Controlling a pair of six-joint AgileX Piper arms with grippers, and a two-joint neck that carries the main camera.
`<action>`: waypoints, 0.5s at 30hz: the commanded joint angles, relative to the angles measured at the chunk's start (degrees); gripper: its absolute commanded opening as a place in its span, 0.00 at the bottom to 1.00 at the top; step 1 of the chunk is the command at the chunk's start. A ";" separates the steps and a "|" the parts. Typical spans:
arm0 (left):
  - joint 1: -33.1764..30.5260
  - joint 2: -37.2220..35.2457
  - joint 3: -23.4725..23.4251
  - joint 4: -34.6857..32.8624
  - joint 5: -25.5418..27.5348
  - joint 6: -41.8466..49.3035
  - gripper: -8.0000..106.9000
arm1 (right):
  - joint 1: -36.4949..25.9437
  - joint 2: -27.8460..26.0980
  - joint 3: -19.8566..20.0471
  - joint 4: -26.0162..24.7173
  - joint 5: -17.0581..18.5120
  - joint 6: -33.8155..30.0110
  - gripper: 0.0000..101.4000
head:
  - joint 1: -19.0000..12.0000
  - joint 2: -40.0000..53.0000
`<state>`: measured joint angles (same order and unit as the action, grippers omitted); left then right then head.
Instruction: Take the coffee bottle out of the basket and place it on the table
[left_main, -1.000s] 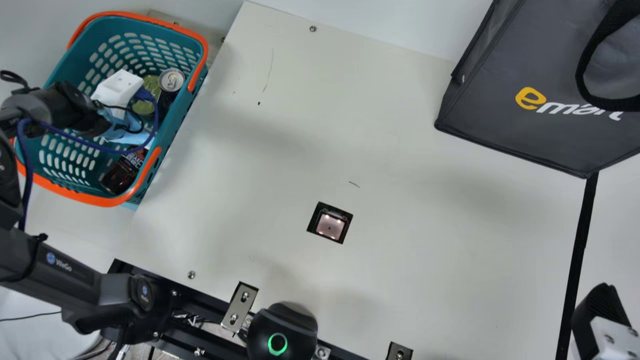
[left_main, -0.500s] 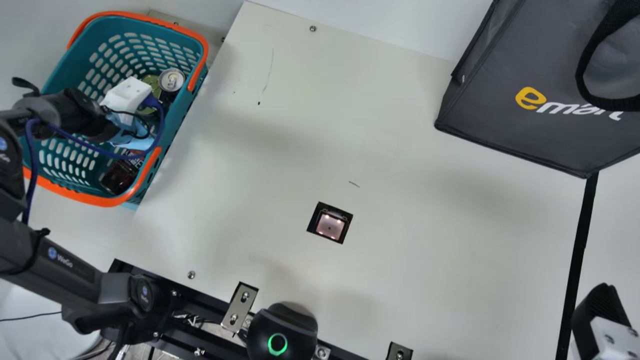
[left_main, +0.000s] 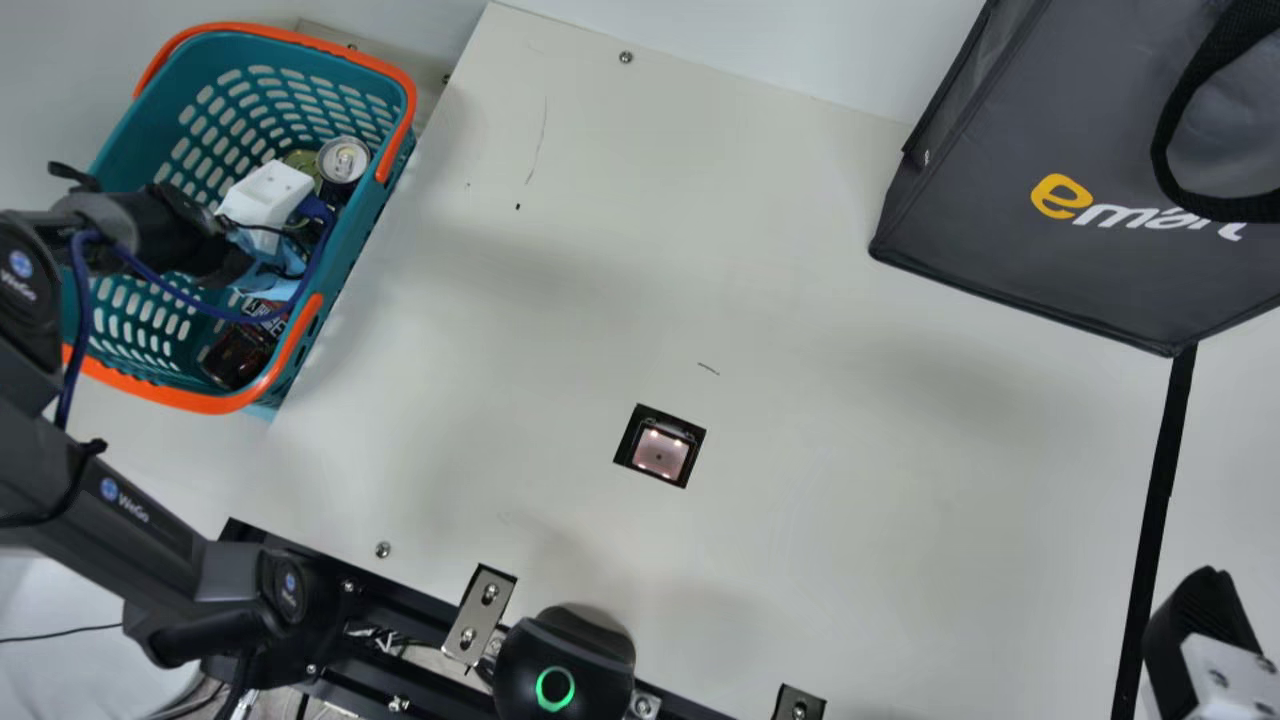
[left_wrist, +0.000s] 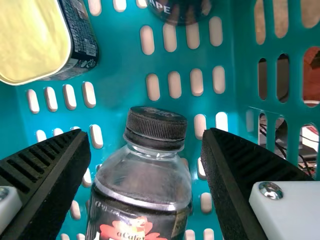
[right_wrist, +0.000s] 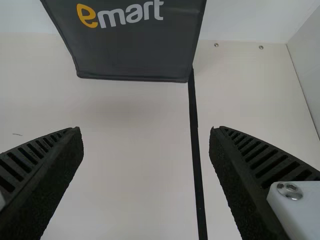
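Cream table (left_main: 800, 300) mid-frame; in the basket (left_main: 300, 41), upper left, the coffee bottle (left_wrist: 145, 175) is framed by my left pincer (left_wrist: 146, 135), spread wide, empty. Approach seems nearly done; grasp, lift and placing remain.

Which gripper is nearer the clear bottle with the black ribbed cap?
The left gripper, open by the bottle in the teal plastic basket; the right gripper is across the cream table.

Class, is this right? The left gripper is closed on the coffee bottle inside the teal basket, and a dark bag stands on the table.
Not closed: the left wrist view shows the left gripper open, with gaps either side of the coffee bottle. The bottle is inside the teal basket, and a dark bag stands on the table.
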<state>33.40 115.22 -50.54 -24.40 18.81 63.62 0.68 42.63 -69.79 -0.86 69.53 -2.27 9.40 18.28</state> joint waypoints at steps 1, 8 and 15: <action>-0.07 0.47 -0.13 -0.27 -0.41 0.19 0.85 | 0.00 0.00 0.00 0.00 0.00 0.00 0.90 | -1.48 0.14; -0.20 2.31 -0.67 -1.59 -1.81 0.82 0.85 | 0.00 0.00 0.00 0.00 0.00 0.00 0.90 | -1.48 0.14; -0.23 3.20 -1.40 -3.57 -2.04 2.05 0.50 | 0.00 0.00 0.00 0.00 0.00 0.00 0.90 | -1.48 0.14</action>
<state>33.19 118.40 -51.82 -27.83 16.62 65.69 0.68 42.63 -69.79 -0.86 69.53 -2.27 9.40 18.19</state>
